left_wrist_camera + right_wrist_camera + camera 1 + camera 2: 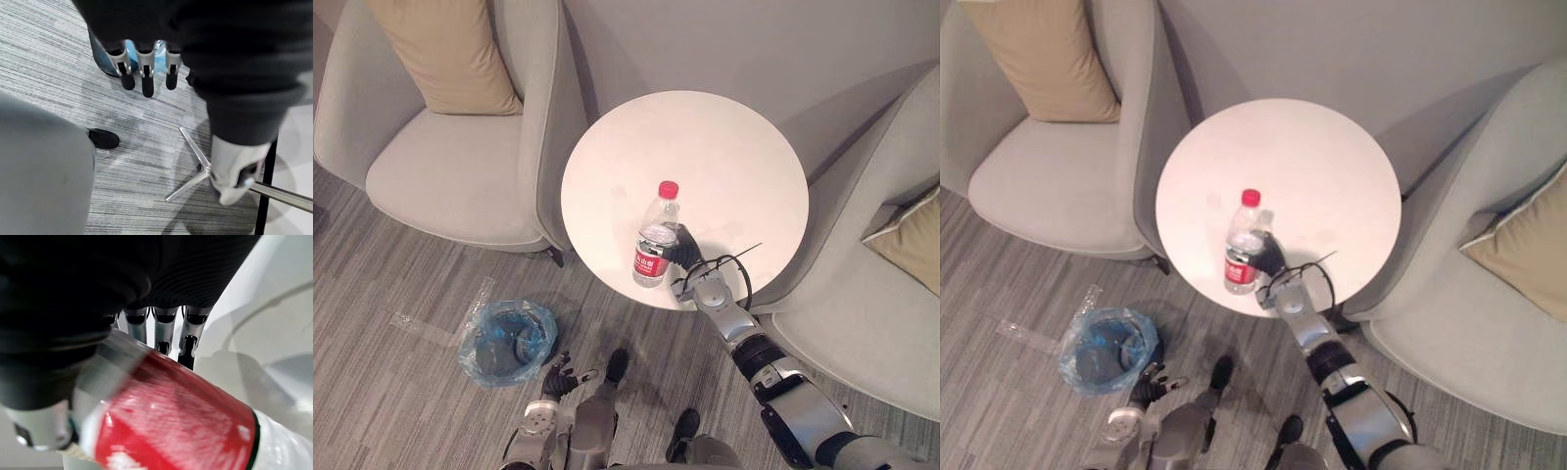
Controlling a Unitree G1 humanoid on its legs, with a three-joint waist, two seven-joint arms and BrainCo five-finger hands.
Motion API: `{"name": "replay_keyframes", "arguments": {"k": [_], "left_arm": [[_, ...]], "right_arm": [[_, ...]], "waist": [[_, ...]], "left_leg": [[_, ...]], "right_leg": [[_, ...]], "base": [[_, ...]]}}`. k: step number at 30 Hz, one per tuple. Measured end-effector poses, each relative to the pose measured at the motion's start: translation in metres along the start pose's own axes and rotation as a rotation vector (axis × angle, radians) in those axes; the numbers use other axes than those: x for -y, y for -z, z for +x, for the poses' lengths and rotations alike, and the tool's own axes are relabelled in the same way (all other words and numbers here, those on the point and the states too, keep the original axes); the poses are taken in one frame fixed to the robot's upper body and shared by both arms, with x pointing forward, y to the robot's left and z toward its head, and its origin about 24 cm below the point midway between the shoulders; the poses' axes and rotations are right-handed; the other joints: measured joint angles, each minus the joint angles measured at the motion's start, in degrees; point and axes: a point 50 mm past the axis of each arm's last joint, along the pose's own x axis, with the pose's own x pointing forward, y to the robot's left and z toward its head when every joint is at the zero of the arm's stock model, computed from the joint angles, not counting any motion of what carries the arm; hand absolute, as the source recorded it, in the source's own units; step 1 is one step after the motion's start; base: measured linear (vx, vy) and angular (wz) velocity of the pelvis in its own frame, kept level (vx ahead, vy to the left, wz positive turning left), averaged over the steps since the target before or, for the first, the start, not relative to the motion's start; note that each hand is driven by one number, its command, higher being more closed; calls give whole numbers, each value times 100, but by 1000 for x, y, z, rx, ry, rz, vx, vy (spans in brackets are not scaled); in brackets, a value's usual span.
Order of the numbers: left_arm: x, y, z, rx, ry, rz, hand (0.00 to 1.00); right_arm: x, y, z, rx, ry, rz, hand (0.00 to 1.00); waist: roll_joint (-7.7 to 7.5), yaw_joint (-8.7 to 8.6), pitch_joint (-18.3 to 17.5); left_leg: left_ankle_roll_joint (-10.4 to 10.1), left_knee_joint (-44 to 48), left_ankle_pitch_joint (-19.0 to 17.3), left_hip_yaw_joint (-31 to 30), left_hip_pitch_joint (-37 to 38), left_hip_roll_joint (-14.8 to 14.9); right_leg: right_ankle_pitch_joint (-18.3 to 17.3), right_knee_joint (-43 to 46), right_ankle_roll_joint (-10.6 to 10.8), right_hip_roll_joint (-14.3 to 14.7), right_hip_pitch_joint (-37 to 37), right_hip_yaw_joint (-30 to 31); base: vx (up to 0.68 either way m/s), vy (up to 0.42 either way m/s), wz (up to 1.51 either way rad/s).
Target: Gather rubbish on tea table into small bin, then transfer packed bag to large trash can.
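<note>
One bottle (655, 240) upright in right hand (690, 257)

We see a clear plastic water bottle (655, 235) with a red cap and a red label. It stands upright near the front edge of the round white tea table (705, 147). Its lower half is pressed into our right hand (685, 250), whose fingers (165, 333) curl round its far side. The small bin (475, 357), lined with a crinkled translucent blue bag, stands open on the floor just ahead of our left hand (555, 382), not touching it.
</note>
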Motion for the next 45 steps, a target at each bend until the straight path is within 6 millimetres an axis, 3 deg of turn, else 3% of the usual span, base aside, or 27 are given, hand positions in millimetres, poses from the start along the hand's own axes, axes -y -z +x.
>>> {"name": "replay_keyframes", "arguments": {"k": [7, 14, 16, 19, 27, 29, 32, 35, 36, 38, 41, 42, 43, 44, 45], "left_arm": [[0, 2, 0, -14, -1, 5, 0], [-4, 11, -2, -57, 0, 52, 0], [-6, 20, -4, -97, -1, 63, 0], [-6, 29, -7, -134, 2, 75, 0], [-4, 37, -11, -167, 27, 112, 0], [-2, 36, -10, -163, 51, 150, 0], [-1, 33, -9, -155, 54, 159, 0], [0, 30, -7, -143, 53, 156, 0], [0, 29, -7, -139, 53, 153, 0], [6, 27, -6, -130, 62, 141, 0], [14, 26, -7, -126, 73, 101, 0], [15, 27, -7, -126, 75, 96, 0], [14, 29, -8, -135, 74, 101, 0], [12, 28, -7, -134, 73, 106, 0], [12, 23, -5, -117, 75, 117, 0]], "right_arm": [[0, -4, -28, 77, 18, 78, 100], [4, 9, -73, 75, 55, 122, 100], [3, 16, -86, 57, 58, 108, 100], [0, 21, -101, 42, 56, 90, 100], [-5, 23, -110, 43, 15, 7, 100], [-2, 25, -113, 35, 24, -23, 100], [3, 30, -117, 16, 28, -50, 100], [2, 27, -114, 31, 44, -43, 100], [2, 20, -107, 62, 41, -47, 100], [7, 14, -101, 91, 50, -58, 100], [14, 13, -99, 95, 85, -60, 100], [14, 13, -99, 95, 87, -60, 100], [15, 15, -100, 85, 96, -56, 100], [17, 16, -101, 81, 105, -54, 100], [23, 20, -104, 63, 136, -56, 100]], "waist": [[-4, -47, -5], [-79, -288, -129], [-106, -420, -335], [-134, -469, -589], [-142, -676, -748], [-122, -805, -759], [-116, -840, -769], [-166, -752, -858], [-143, -691, -896], [54, -707, -839], [375, -662, -694], [441, -666, -685], [407, -698, -679], [351, -742, -647], [275, -790, -629]], "left_leg": [[24, 0, -20, 143, 133, -1], [64, -2, -53, 611, 396, 22], [62, -4, -77, 808, 466, 53], [56, -4, -130, 1079, 578, 109], [73, 271, -402, 1497, 753, 100], [123, 843, -613, 1286, 388, 19], [180, 1161, -678, 858, 61, -73], [102, 1344, -537, 535, -306, -246], [44, 1406, -411, 412, -537, -246], [-30, 1400, -263, 163, -715, -145], [-226, 1115, 71, -322, -706, 160], [-173, 948, 38, -328, -676, 259], [195, 757, -410, 179, -693, 389], [364, 838, -523, 405, -762, 386], [686, 1321, -507, 970, -999, 325]], "right_leg": [[1, 33, 6, -39, 21, 298], [-40, 85, 82, -89, -3, 860], [-38, 81, 110, -81, -69, 1092], [3, 57, 136, -39, -125, 1391], [-39, 629, 185, -69, -347, 1863], [-208, 1354, 301, -131, -624, 2005], [-429, 1740, 472, -147, -689, 2309], [-799, 1869, 369, -149, -777, 2735], [-910, 1593, 267, -128, -769, 2661], [-836, 1408, 184, 32, -769, 2443], [-730, 1495, -61, 472, -695, 2055], [-708, 1534, -113, 570, -724, 2017], [-632, 1425, -276, 491, -770, 1805], [-640, 1373, -338, 387, -808, 1670], [-524, 1358, -374, 144, -925, 1406]], "base": [[-28, 9, -14], [-70, 14, -38], [-106, 10, -43], [-82, 8, -52], [-31, 22, -34], [-39, 3, 45], [-56, -15, 95], [-93, -78, 75], [-152, -158, 69], [-152, -138, 65], [-220, -184, 65], [-317, -244, 58], [-281, -147, 59], [-299, -105, 88], [-257, -95, 95]]}}
